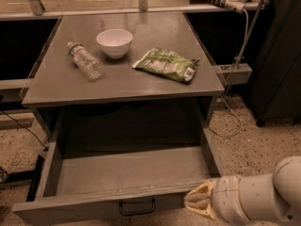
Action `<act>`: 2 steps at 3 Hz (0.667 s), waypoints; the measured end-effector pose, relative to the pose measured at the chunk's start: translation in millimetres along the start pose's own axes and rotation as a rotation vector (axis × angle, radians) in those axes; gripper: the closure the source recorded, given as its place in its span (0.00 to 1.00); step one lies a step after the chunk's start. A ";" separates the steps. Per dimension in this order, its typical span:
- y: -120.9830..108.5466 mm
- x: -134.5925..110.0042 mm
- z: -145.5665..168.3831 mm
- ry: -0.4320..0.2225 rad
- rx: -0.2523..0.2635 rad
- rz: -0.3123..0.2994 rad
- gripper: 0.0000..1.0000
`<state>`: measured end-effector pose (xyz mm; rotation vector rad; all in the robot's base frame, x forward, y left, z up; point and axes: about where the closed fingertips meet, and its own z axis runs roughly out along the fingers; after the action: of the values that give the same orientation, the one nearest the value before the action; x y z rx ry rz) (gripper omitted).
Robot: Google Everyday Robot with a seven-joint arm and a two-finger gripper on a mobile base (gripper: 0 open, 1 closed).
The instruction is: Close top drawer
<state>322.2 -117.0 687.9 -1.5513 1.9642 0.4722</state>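
Observation:
The top drawer (127, 173) is pulled far out of the grey cabinet and is empty inside. Its flat front panel (94, 206) runs along the bottom of the camera view, with a small black wire pull (137, 207) at its centre. My gripper (200, 200) is at the bottom right, cream-coloured, on a white arm. It sits at the right end of the drawer's front panel, close to or touching it.
On the cabinet top (61, 84) lie a clear plastic bottle (85, 60) on its side, a white bowl (114, 42) and a green snack bag (168, 64). A power strip (233, 73) and cables hang at the right. A dark cabinet (280, 55) stands at the far right.

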 end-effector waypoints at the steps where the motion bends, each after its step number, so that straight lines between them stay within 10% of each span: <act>1: 0.0 0.0 0.0 0.000 0.000 0.000 0.63; 2: 0.0 0.0 0.0 0.000 0.000 0.000 0.39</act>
<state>322.2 -117.0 687.9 -1.5513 1.9642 0.4721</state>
